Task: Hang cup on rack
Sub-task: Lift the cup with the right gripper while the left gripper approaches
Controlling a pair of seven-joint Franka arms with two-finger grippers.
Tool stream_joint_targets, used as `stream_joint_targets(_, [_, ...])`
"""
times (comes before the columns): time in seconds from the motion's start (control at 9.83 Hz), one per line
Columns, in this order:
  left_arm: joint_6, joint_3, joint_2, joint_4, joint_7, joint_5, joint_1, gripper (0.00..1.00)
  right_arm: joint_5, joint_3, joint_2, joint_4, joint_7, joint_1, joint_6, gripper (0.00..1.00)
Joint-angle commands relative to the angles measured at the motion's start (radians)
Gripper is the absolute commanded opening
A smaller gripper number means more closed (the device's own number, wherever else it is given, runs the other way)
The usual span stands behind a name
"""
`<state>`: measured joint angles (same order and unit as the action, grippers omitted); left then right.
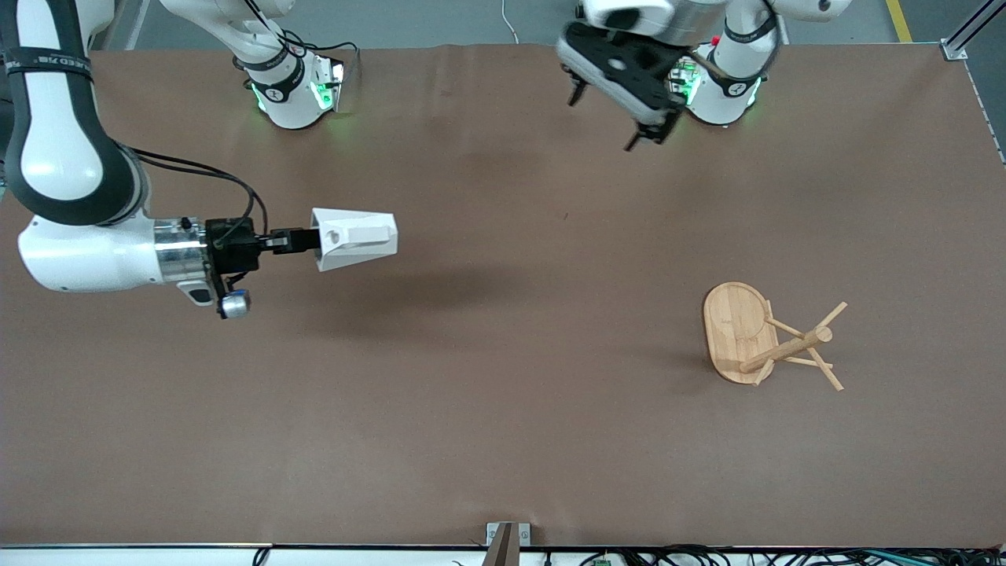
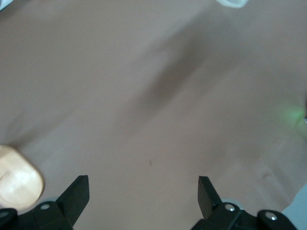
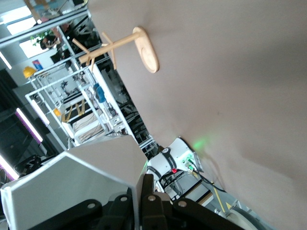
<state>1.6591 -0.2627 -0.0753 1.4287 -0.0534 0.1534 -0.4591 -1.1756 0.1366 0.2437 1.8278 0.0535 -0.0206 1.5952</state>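
White faceted cup clamped in right hand; bamboo rack upright.

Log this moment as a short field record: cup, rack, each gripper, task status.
cup: white faceted cup, lifted off the table, lying sideways in the right gripper's hold
rack: bamboo rack standing on the table toward the left arm's end, pegs bare
right gripper: right gripper shut on the cup, over the table toward the right arm's end
left gripper: left gripper open, empty, moving in the air near its own base
status: cup not yet hung
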Motion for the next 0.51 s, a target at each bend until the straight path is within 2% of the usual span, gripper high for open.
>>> stream_joint_targets(0.0, [0.007, 0.011, -0.156, -0.135, -0.081, 0.000, -0.056, 1.00, -0.106, 0.047, -0.075, 0.137, 0.165, -0.016, 0.027, 0.00])
stream_joint_targets(0.2, [0.086, 0.005, -0.220, -0.180, -0.189, 0.002, -0.065, 1.00, -0.163, 0.092, -0.104, 0.204, 0.277, -0.015, 0.037, 0.00])
stream_joint_targets(0.41, [0.141, 0.007, -0.256, -0.206, -0.195, 0.002, -0.107, 1.00, -0.193, 0.199, -0.124, 0.231, 0.278, -0.016, 0.139, 0.00])
